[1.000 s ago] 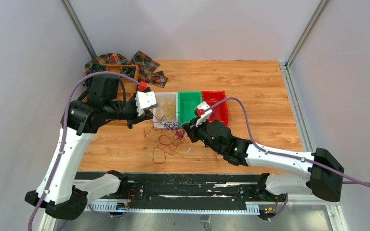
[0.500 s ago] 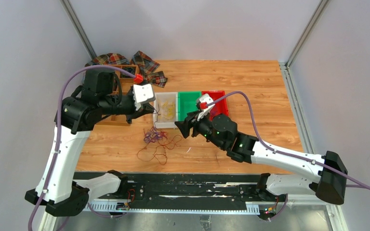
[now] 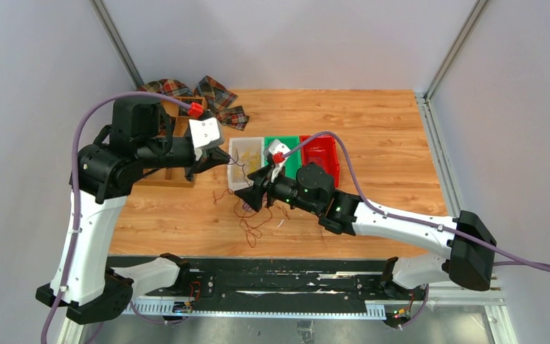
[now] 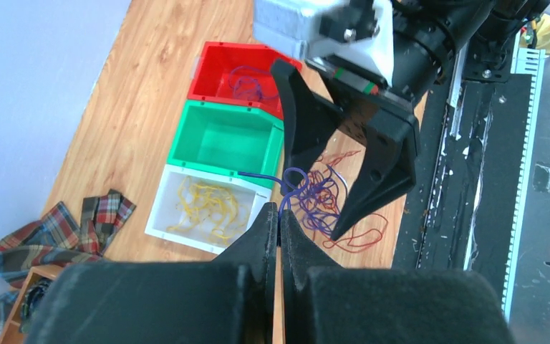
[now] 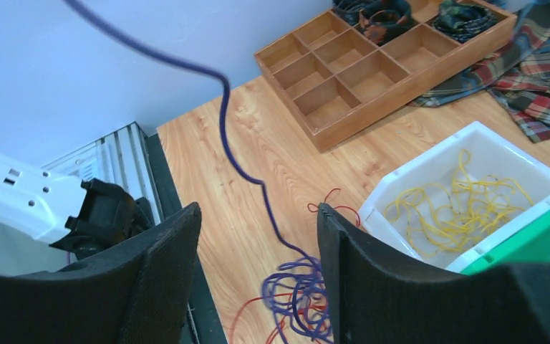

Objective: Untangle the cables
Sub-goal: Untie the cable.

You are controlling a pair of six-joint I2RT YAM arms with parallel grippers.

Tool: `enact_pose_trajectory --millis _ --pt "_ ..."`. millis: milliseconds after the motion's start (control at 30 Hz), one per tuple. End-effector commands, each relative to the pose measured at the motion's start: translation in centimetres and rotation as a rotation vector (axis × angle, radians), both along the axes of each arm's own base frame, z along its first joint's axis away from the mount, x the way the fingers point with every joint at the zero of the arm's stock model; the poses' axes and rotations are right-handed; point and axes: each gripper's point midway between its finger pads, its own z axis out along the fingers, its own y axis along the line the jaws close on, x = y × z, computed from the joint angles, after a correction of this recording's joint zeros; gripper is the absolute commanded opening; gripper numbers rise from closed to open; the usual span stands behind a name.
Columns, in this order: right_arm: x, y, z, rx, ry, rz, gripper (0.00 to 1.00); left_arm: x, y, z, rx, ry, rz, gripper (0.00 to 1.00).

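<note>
Left gripper (image 4: 279, 216): fingers closed, pinching one purple strand (image 5: 223, 122) that runs slack, with bends, from the fingertips down to the clump.

Right gripper (image 5: 258, 215): fingers spread wide, holding nothing. It hangs over the clump with the strand running between the fingers. Can't tell whether it touches any wire.

Cables (image 4: 315, 204): a purple tangle with dark red-brown loops (image 4: 354, 233) trailing out. They lie on the table (image 3: 387, 143) left of centre, between the bin row and the near edge, just in front of the white bin (image 5: 421, 170).

Bins sit in a row across mid-table:
- The white bin, leftmost, holds loose yellow wires (image 5: 458, 204).
- The green bin (image 4: 222, 140) is next.
- The red bin (image 4: 211, 72) is furthest right, with a purple wire (image 4: 247, 79) in it.

Far-left corner: a wooden tray (image 5: 344, 79) with compartments and black coiled rolls (image 5: 383, 11) in its far cells. Plaid cloths (image 5: 537, 86) lie around its far side.

Writing: there is a small green-and-red strip on the right gripper body in the left wrist view, but no text is legible.
</note>
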Motion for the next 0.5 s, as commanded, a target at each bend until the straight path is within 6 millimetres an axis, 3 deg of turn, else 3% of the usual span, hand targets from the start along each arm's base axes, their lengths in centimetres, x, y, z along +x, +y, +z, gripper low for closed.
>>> enact_pose_trajectory --millis 0,67,167,200,333,467 --pt "-0.9 1.2 1.9 0.058 -0.010 0.061 0.57 -0.5 -0.3 1.6 -0.041 -0.013 -0.016 0.00" --pt "-0.6 1.1 1.8 0.061 -0.006 0.041 0.43 -0.6 -0.5 1.6 -0.048 -0.005 -0.021 0.00" --pt "-0.2 0.7 2.8 0.092 -0.014 0.010 0.07 -0.7 -0.4 0.9 -0.040 0.011 -0.022 0.00" --pt "-0.2 0.5 3.3 0.107 -0.018 0.002 0.01 -0.8 -0.3 0.4 -0.032 0.018 -0.020 0.00" --pt "-0.2 -0.4 5.2 0.149 -0.034 -0.017 0.01 -1.1 0.1 -1.5 0.001 0.030 -0.020 0.00" --pt "-0.5 -0.8 5.5 0.154 -0.036 -0.016 0.01 -1.5 0.2 -1.9 -0.001 0.037 -0.029 0.01"
